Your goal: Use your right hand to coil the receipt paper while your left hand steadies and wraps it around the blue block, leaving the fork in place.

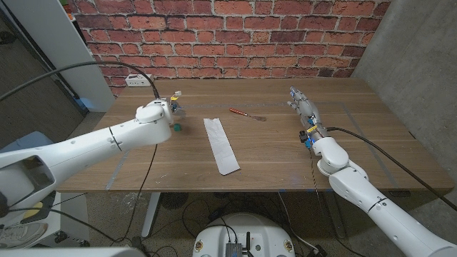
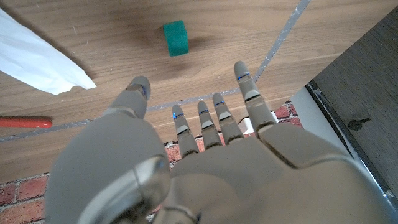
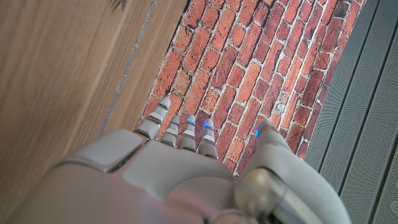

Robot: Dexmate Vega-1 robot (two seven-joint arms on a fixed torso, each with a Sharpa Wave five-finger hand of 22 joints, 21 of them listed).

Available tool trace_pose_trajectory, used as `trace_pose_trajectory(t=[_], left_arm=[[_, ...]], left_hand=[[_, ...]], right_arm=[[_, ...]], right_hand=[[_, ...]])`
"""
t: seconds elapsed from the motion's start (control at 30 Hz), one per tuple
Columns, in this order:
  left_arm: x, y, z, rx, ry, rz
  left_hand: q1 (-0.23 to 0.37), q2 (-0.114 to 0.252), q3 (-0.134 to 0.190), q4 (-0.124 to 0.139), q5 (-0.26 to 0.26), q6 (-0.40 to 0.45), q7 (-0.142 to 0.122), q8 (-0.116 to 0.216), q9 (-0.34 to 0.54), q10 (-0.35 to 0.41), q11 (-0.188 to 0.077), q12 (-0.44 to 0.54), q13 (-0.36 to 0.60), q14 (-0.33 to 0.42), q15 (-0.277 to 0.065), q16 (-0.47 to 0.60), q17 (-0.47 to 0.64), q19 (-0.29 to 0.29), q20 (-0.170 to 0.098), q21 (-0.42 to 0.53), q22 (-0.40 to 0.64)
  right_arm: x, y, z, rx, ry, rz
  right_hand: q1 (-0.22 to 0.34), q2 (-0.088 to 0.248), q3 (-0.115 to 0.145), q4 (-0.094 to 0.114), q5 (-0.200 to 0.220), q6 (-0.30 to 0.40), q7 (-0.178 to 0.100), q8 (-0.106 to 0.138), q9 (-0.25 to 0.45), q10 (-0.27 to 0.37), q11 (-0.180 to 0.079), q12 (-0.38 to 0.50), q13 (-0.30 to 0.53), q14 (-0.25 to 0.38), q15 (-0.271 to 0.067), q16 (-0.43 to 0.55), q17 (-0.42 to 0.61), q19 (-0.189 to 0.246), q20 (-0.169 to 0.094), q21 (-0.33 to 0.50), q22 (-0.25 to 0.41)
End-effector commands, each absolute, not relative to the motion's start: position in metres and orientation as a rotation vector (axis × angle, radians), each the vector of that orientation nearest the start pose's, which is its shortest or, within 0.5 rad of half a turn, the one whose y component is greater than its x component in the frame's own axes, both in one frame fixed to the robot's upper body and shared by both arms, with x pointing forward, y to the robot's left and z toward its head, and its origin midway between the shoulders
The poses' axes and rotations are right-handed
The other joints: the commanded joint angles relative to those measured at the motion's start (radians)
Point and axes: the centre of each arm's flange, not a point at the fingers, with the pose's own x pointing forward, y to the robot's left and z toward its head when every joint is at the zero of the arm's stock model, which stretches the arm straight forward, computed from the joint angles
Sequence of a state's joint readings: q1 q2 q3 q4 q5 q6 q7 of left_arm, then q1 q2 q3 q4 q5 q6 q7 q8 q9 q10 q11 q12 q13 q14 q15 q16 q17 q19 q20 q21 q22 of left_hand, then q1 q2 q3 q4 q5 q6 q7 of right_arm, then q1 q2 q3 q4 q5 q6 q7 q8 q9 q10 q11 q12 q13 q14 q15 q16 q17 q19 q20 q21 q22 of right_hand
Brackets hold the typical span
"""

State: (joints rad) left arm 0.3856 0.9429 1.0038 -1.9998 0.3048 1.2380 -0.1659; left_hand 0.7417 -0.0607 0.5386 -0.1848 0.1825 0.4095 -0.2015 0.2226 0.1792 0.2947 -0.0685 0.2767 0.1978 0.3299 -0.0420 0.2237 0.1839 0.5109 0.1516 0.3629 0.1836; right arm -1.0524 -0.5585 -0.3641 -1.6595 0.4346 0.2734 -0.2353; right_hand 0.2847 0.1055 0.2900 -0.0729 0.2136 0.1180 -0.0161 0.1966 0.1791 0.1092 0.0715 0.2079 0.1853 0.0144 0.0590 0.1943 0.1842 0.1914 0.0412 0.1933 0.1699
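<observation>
A white strip of receipt paper [image 1: 221,145] lies unrolled in the middle of the table [image 1: 285,153]. A small blue-green block [image 1: 176,128] sits to its left, and a red-handled fork [image 1: 246,113] lies beyond the paper. My left hand [image 1: 161,111] hovers just behind the block, holding nothing. The left wrist view shows its fingers [image 2: 211,118] spread above the block [image 2: 175,38], with the paper's end [image 2: 37,56] and the fork's handle [image 2: 25,122] nearby. My right hand [image 1: 303,106] is at the right of the table, apart from the paper, fingers [image 3: 186,134] stretched out and empty.
A white power strip [image 1: 136,80] lies at the table's back left corner. Grey tape lines [image 1: 118,171] run across the wood on both sides. A brick wall [image 1: 235,36] stands behind the table, a grey wall [image 1: 421,64] to the right.
</observation>
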Motion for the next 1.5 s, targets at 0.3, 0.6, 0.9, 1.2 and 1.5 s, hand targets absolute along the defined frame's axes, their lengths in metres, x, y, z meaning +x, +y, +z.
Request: trace_pose_trajectory(t=[0.3, 0.6, 0.9, 1.2, 1.5], left_arm=[[0.594, 0.273, 0.061, 1.494, 0.214, 0.374], [0.597, 0.272, 0.053, 1.513, 0.215, 0.398], [0.602, 0.272, 0.046, 1.508, 0.191, 0.387], [0.608, 0.275, 0.038, 1.493, 0.196, 0.352], [0.616, 0.277, 0.032, 1.494, 0.187, 0.333]], left_hand=[[0.073, 0.014, -0.01, 0.007, 0.004, 0.049, 0.024, 0.008, 0.006, 0.038, -0.003, 0.008, 0.007, 0.036, -0.027, 0.011, 0.008, 0.038, -0.015, 0.002, 0.004], [0.113, 0.028, -0.028, 0.014, -0.001, 0.084, 0.033, 0.009, 0.008, 0.078, -0.007, 0.017, 0.012, 0.083, -0.044, 0.03, 0.014, 0.079, -0.035, 0.014, 0.006], [0.141, 0.055, -0.049, 0.023, -0.005, 0.116, 0.045, 0.008, 0.009, 0.126, -0.011, 0.032, 0.02, 0.146, -0.063, 0.059, 0.023, 0.11, -0.047, 0.023, 0.007], [0.157, 0.067, -0.064, 0.025, -0.007, 0.12, 0.05, 0.001, 0.01, 0.143, -0.011, 0.036, 0.026, 0.171, -0.075, 0.075, 0.03, 0.126, -0.053, 0.028, 0.008], [0.171, 0.08, -0.075, 0.025, -0.008, 0.129, 0.051, -0.002, 0.01, 0.162, -0.012, 0.042, 0.031, 0.194, -0.082, 0.09, 0.036, 0.143, -0.062, 0.035, 0.009]], right_arm=[[0.581, -0.245, -0.041, -0.056, -0.708, 0.122], [0.577, -0.245, -0.044, -0.056, -0.709, 0.118], [0.574, -0.245, -0.047, -0.056, -0.704, 0.118], [0.569, -0.244, -0.049, -0.061, -0.702, 0.113], [0.568, -0.242, -0.05, -0.061, -0.697, 0.112]], right_hand=[[-0.008, 0.006, -0.001, -0.001, -0.002, 0.012, -0.003, 0.001, 0.003, 0.01, 0.004, -0.002, 0.005, 0.007, 0.002, 0.004, 0.003, 0.007, -0.005, 0.006, 0.004], [-0.01, 0.007, -0.001, -0.001, -0.003, 0.015, -0.004, 0.001, 0.003, 0.011, 0.004, -0.003, 0.005, 0.009, 0.001, 0.004, 0.003, 0.008, -0.005, 0.006, 0.004], [-0.011, 0.007, -0.001, -0.001, -0.004, 0.018, -0.004, 0.001, 0.003, 0.012, 0.005, -0.003, 0.005, 0.01, 0.002, 0.004, 0.003, 0.009, -0.006, 0.006, 0.004], [-0.012, 0.007, -0.001, -0.001, -0.005, 0.019, -0.004, 0.0, 0.004, 0.013, 0.006, -0.004, 0.005, 0.011, 0.002, 0.004, 0.002, 0.009, -0.006, 0.006, 0.004], [-0.013, 0.007, 0.0, -0.002, -0.005, 0.02, -0.004, 0.0, 0.004, 0.013, 0.005, -0.005, 0.005, 0.012, 0.002, 0.003, 0.002, 0.01, -0.005, 0.006, 0.004]])
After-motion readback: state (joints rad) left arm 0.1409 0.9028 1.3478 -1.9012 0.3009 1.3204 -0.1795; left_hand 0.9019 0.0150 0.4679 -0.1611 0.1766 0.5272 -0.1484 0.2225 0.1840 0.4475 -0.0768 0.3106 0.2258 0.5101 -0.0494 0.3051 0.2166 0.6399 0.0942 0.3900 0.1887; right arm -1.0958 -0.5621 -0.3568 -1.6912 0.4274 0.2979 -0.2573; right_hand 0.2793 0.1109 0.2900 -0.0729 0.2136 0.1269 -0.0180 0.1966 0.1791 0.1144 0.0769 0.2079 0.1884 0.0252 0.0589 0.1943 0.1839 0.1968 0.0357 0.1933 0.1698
